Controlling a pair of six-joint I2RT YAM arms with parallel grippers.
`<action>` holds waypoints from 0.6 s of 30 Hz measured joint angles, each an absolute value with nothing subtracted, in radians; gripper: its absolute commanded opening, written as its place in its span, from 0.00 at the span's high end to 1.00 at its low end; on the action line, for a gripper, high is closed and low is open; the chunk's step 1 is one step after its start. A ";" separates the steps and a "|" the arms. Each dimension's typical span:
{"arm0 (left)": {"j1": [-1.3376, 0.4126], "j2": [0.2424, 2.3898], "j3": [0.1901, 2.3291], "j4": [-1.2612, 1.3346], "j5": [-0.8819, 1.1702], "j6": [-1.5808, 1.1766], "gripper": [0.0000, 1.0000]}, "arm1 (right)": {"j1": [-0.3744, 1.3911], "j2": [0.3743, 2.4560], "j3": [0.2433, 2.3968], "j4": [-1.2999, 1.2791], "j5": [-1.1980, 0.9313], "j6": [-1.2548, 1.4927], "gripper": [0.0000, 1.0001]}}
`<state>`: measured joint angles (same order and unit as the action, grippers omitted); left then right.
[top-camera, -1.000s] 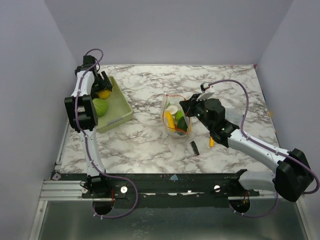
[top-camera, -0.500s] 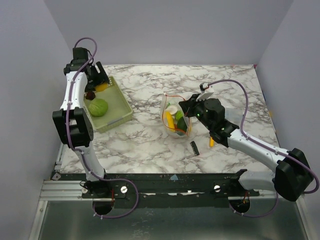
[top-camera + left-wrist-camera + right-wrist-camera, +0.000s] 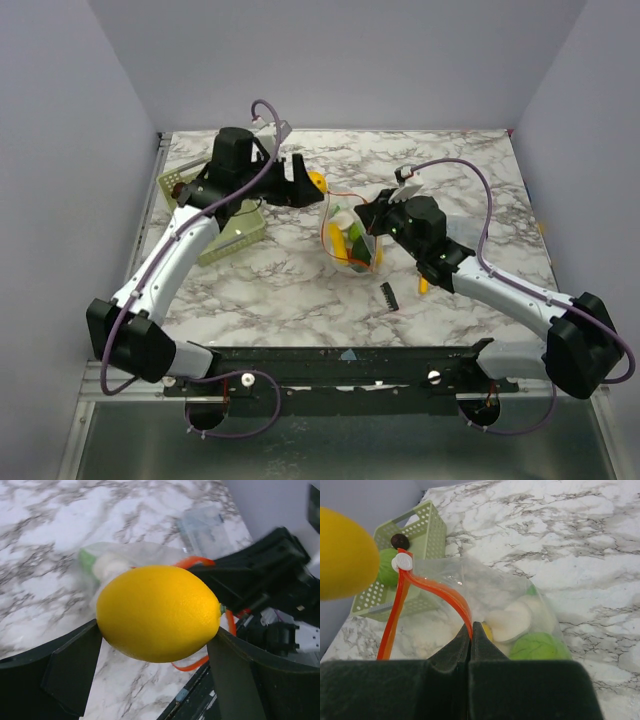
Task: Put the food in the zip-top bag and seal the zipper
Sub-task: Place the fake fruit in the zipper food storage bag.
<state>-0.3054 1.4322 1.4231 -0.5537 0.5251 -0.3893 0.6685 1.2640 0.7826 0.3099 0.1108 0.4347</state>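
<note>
Tabletop (image 3: pixel 480 180): zip-top bag (image 3: pixel 352 245) stands mid-surface, partly filled — could slump if bumped.
Left pincer (image 3: pixel 156 632): clamped on lemon (image 3: pixel 317 183), beside bag mouth — early release would miss.
Right pincer (image 3: pixel 471 630): pinched together on zipper (image 3: pixel 437 594); a slip collapses the mouth.

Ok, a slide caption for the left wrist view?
Left gripper holds a toy lemon between its fingers, the food-filled zip-top bag and its orange zipper just behind.

- The right tool (image 3: pixel 471 631) has its fingers pinched together on the red-orange zipper (image 3: pixel 440 592) of the clear zip-top bag (image 3: pixel 485 587).
- A whitish piece (image 3: pixel 510 622) and a green piece (image 3: pixel 537 647) lie inside.
- A yellow toy fruit (image 3: pixel 345 555) fills the left edge.
- A green slotted basket (image 3: pixel 427 527) sits on the marble bench (image 3: pixel 560 540).
</note>
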 measured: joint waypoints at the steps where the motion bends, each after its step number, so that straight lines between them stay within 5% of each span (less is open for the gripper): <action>1: -0.348 1.393 1.378 -0.503 0.547 -0.388 1.00 | 0.669 1.264 0.783 0.309 0.111 0.435 0.99; 7: -0.516 1.301 1.246 -0.341 0.584 -0.331 1.00 | 0.669 1.264 0.783 0.308 0.111 0.434 0.99; 9: -0.553 1.308 1.237 -0.334 0.583 -0.306 0.91 | 0.669 1.264 0.783 0.308 0.111 0.434 0.99; 13: -0.618 1.356 1.246 -0.346 0.564 -0.247 0.46 | 0.669 1.264 0.783 0.308 0.111 0.434 0.99; 18: -0.628 1.409 1.252 -0.362 0.500 -0.208 0.07 | 0.669 1.264 0.784 0.304 0.112 0.434 0.99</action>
<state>-0.6285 1.4094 1.2522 -0.3618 0.4995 -0.2085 0.6685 1.2644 0.7837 0.3042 0.1116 0.4335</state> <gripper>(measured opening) 0.807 0.007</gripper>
